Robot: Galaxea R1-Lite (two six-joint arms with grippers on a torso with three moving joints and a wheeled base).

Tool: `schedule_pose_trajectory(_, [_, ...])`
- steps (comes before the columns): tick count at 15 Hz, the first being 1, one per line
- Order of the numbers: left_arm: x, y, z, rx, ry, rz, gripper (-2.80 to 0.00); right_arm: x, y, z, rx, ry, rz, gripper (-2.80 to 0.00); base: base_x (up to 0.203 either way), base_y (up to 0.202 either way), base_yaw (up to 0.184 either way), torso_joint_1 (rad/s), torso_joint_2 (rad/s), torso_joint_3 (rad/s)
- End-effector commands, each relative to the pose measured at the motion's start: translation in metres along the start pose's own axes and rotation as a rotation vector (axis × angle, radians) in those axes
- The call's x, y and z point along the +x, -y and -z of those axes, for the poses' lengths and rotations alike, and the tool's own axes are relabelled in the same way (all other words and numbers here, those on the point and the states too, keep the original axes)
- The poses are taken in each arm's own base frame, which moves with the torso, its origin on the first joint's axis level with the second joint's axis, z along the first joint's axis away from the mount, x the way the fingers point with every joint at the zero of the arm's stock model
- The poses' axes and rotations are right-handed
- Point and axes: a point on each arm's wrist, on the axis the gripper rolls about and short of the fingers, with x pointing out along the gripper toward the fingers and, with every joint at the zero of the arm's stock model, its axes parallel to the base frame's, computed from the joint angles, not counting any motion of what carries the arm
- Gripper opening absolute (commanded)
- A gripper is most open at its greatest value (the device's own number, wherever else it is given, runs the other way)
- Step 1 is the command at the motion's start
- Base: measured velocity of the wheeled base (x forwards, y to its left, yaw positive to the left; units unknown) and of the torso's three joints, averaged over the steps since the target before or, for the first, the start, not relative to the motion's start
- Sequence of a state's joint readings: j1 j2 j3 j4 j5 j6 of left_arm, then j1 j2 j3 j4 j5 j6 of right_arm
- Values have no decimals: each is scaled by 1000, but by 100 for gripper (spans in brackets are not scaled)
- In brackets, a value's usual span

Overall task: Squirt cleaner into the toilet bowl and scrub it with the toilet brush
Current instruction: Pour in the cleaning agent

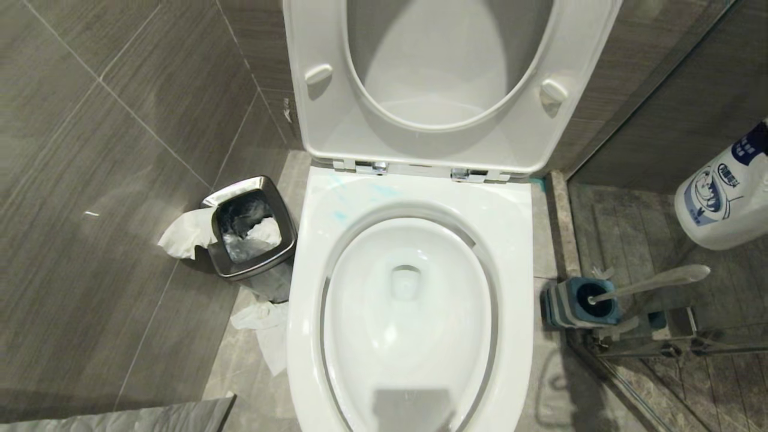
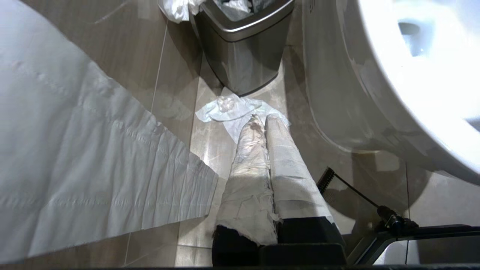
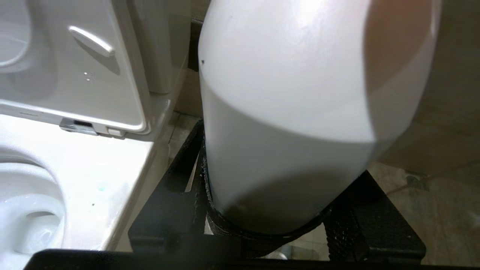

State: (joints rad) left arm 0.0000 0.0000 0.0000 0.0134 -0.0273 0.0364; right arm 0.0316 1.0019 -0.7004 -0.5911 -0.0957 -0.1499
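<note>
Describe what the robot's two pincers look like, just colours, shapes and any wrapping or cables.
The left pincer has two long, tapering fingers wrapped in white, stained, fraying paper-like material over a black base, with a thin black cable running beside it. The right pincer is bare black, with blocky fingers and rough, textured inner pads. No markings show on either.

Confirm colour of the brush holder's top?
Blue, on the grey holder beside the toilet bowl. Clearest in the head view.

The white toilet bowl (image 1: 414, 312) stands open at centre, seat raised, with faint turquoise cleaner (image 1: 360, 195) smeared on its far-left rim. To its right, the toilet brush (image 1: 651, 282) sits in its grey, blue-topped holder, handle leaning right.
</note>
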Motion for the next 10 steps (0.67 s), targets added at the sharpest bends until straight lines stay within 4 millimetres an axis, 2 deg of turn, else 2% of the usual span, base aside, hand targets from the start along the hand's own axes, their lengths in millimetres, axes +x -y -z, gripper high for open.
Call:
schedule_pose_trajectory(1, [0,0,0,0,-2,0,-280,0,-4,5,-2,-15,-24,-280,0,0,0,2,7,203])
schedule_pose_trajectory(10, [0,0,0,-3,-2,0,-280,-1,-11,13,-18,-85,-75,-280,0,0,0,0,4,201])
